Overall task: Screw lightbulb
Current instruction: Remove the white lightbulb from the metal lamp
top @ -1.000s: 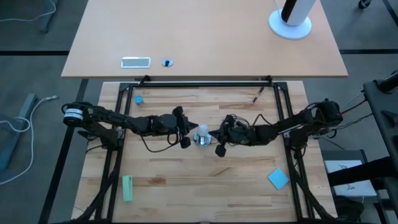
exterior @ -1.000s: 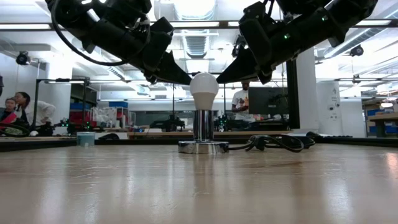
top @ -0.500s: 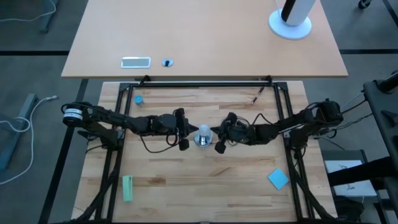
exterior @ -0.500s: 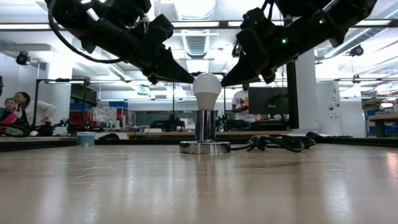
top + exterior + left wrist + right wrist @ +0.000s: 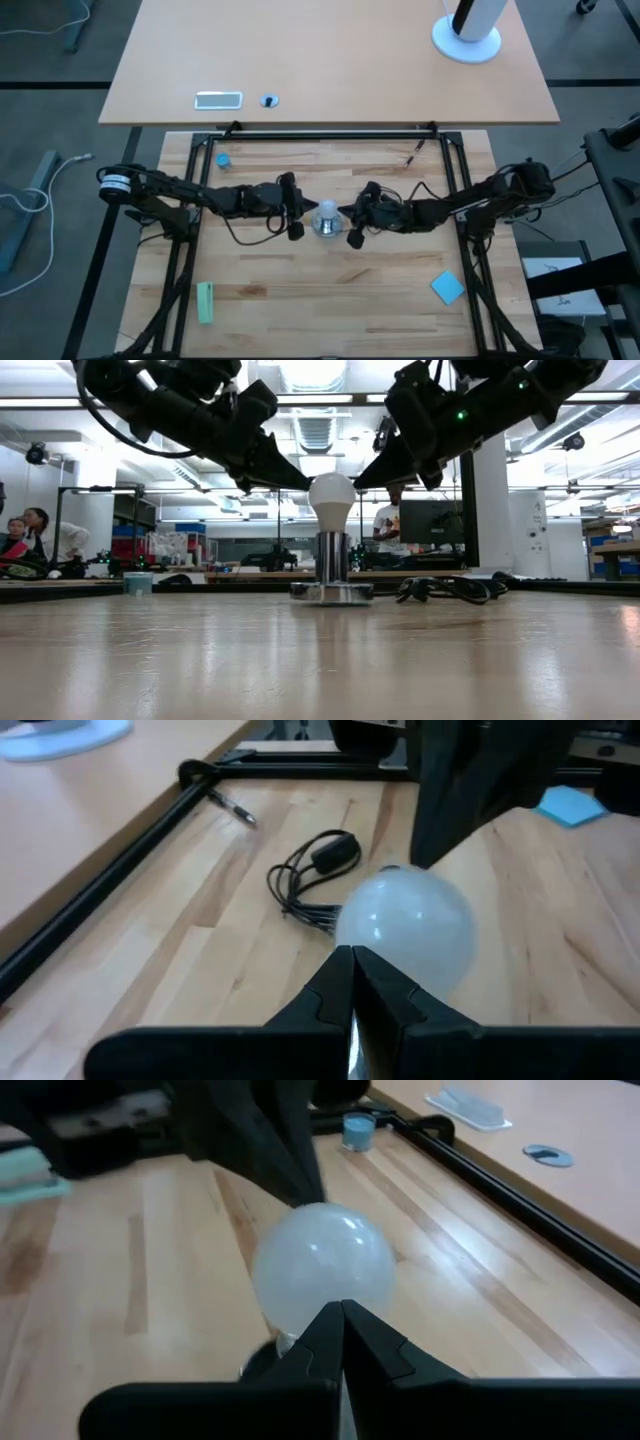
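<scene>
Both closed grippers, left [image 5: 290, 478] and right [image 5: 372, 475], flanked the bulb [image 5: 331, 500]; a nudge might topple its socket [image 5: 331, 582].

- Your two closed grippers, left gripper [image 5: 300, 213] and right gripper [image 5: 347, 222], hem in the lightbulb [image 5: 327, 211] from both sides.
- The black cord [image 5: 445, 589] lies just right of the socket [image 5: 331, 578].
- The table [image 5: 330, 290] nearer you holds a few small things.

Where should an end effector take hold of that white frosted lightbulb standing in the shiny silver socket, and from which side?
Grip the white frosted lightbulb across its rounded head, coming from above. It stands upright in the shiny silver socket, so the head is the only free part, and its round shape suits turning.
</scene>
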